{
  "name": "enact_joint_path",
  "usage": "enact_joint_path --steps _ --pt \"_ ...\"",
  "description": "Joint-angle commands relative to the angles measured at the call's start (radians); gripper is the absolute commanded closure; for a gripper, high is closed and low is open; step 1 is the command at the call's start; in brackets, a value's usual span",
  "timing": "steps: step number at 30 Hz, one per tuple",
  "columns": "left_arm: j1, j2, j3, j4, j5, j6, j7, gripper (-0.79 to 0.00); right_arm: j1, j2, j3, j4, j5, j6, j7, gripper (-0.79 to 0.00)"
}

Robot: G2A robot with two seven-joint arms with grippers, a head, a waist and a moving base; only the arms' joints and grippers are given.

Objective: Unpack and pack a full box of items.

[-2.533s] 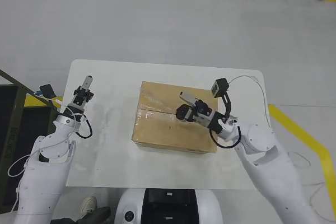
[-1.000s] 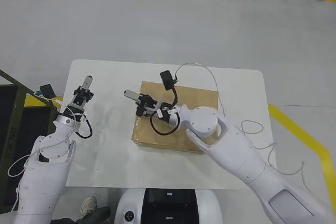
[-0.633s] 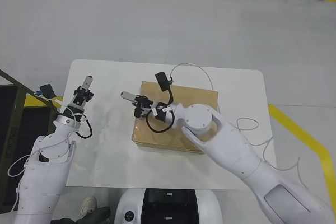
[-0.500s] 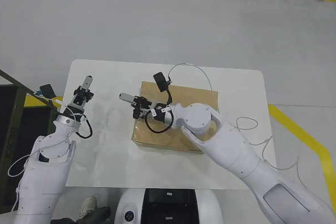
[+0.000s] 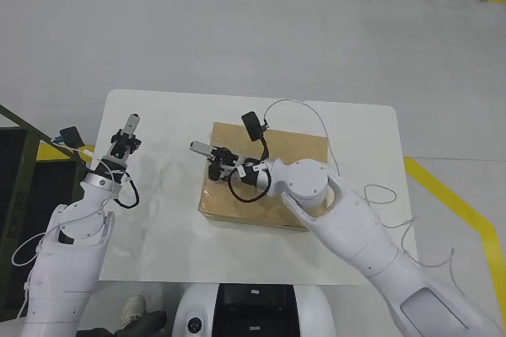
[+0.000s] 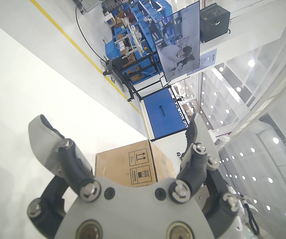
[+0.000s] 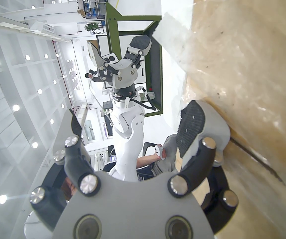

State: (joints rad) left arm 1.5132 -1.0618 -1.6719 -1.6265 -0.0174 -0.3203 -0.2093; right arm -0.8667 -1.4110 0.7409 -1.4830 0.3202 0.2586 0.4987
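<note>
Box (image 5: 236, 202): closed and taped, near the middle of the table (image 5: 164, 236); long axis from 9 to 3 o'clock.
Tape (image 7: 207, 58): clear film over the top seam, loose end hanging past the box's 9 o'clock edge.
Right gripper (image 5: 204, 150): spread, empty, at the box's 9 o'clock edge near the 10 o'clock corner; one finger (image 7: 191, 123) over the cardboard top, contact not clear, the other out over the table.
Left gripper (image 5: 131, 125): spread, empty, at the table's 10 o'clock side, well apart from the box.
Nearer arm: right, by far.
Key relation: seam end just toward 6 o'clock from the right gripper; probably a draw back toward 3 o'clock, over the box top along the seam.
</note>
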Motion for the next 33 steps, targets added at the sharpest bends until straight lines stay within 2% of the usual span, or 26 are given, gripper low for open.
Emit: enact_joint_path --steps 1,21,33 --pt "0.000 0.000 0.000 0.000 0.000 0.000 0.000 -0.785 -0.014 0.005 0.013 -0.018 -0.016 0.012 -0.001 -0.785" --pt "0.000 0.000 0.000 0.000 0.000 0.000 0.000 -0.785 -0.209 0.080 0.180 -0.275 -0.257 0.196 0.025 -0.785" --pt "0.000 0.000 0.000 0.000 0.000 0.000 0.000 -0.785 -0.328 0.129 0.266 -0.432 -0.456 0.267 0.115 -0.785"
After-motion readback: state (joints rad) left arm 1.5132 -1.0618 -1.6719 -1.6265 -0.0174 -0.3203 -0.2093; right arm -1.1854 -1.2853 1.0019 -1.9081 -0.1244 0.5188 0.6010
